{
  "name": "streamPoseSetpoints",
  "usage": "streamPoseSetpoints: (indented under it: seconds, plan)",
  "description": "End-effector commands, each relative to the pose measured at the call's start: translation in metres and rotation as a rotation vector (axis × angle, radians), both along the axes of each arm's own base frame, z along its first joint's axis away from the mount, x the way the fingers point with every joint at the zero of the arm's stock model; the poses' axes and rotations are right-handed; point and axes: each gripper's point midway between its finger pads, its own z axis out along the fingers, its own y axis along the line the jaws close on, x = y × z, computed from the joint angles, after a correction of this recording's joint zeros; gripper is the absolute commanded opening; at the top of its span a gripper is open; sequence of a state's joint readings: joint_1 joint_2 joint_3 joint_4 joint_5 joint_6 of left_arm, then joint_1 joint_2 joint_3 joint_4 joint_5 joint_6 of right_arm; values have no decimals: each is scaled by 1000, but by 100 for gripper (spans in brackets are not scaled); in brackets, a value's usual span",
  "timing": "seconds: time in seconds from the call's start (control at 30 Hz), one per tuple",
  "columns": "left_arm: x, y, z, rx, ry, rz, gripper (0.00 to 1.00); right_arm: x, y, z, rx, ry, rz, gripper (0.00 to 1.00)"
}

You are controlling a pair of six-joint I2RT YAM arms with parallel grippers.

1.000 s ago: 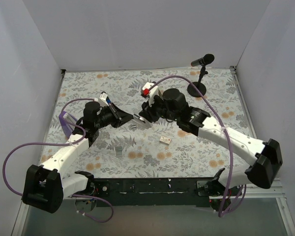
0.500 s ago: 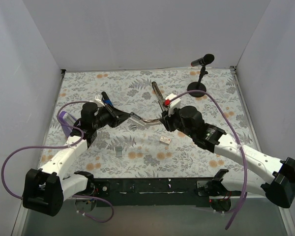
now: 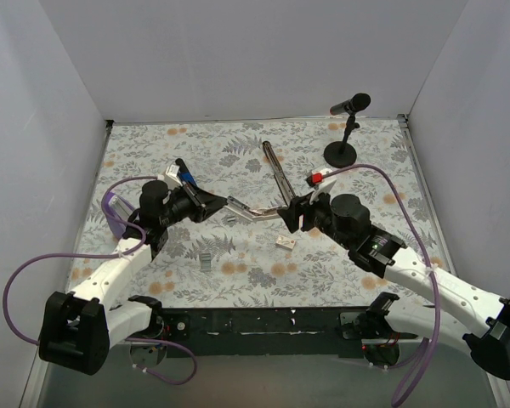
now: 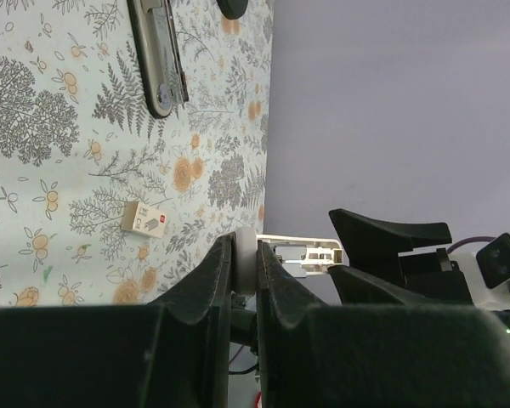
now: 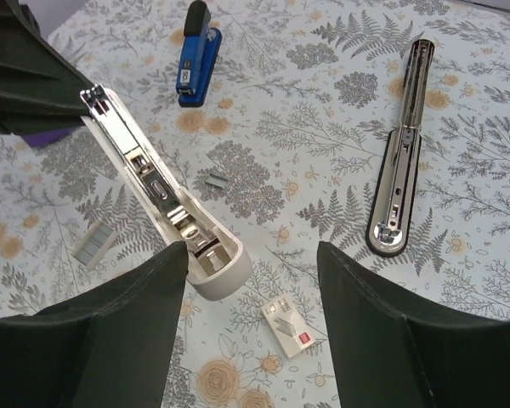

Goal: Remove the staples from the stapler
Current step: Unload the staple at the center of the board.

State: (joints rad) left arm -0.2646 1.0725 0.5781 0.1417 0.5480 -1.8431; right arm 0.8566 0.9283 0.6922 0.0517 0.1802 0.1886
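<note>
**Item:** stapler, white shell, silver staple channel.

**Location:** just beyond the small white box and slightly left of it. It is opened out with the channel facing up. Whether its rounded tip rests on the floral cloth cannot be told.

**Holder:** left gripper, left of the box, fingers pinched almost together on the stapler's thin rear end.

**Right gripper****:** just beyond the box. A second ago it was pressed against the stapler. Now it has backed off toward the box, jaws spread wide, the stapler's rounded tip between them.

**Consequence (judged):** the opening step looks done and the channel is exposed for emptying. Whether staples remain inside cannot be told.

**Also present:**
- long black bar, farther beyond the box
- loose staple strip, well left of the box
</note>
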Motion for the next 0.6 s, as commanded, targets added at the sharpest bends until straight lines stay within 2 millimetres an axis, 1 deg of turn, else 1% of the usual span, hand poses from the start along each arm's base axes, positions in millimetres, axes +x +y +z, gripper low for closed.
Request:
streamPoseSetpoints:
  seconds: [0.0, 0.1, 0.13, 0.17, 0.27, 0.33, 0.37, 0.4, 0.43, 0.47, 0.57]
  plan:
    - [11, 7, 40, -75, -139, 56, 0, -3, 1, 12, 39, 63, -8, 74]
    - [12, 10, 39, -79, -137, 87, 0, 1, 11, 37, 178, 84, -33, 79]
    - [13, 11, 39, -90, -127, 97, 0, 4, 15, 48, 237, 67, -38, 79]
    - [13, 12, 40, -98, -126, 105, 0, 3, 17, 44, 283, 103, -47, 80]
    - [16, 17, 42, -115, -118, 151, 0, 1, 33, 53, 359, 106, 8, 82]
    - [18, 19, 45, -119, -123, 168, 0, 4, 41, 46, 357, 137, 15, 83]
    - [18, 19, 44, -119, -121, 173, 0, 7, 44, 50, 376, 129, 17, 83]
    - [19, 20, 44, -121, -117, 178, 0, 9, 46, 44, 377, 141, 11, 83]
    - [20, 21, 45, -125, -117, 190, 0, 10, 48, 45, 387, 137, 15, 83]
    - [20, 22, 44, -130, -108, 198, 0, 11, 51, 52, 412, 120, 26, 83]
    - [21, 23, 45, -149, -110, 210, 0, 12, 61, 55, 437, 102, 58, 83]
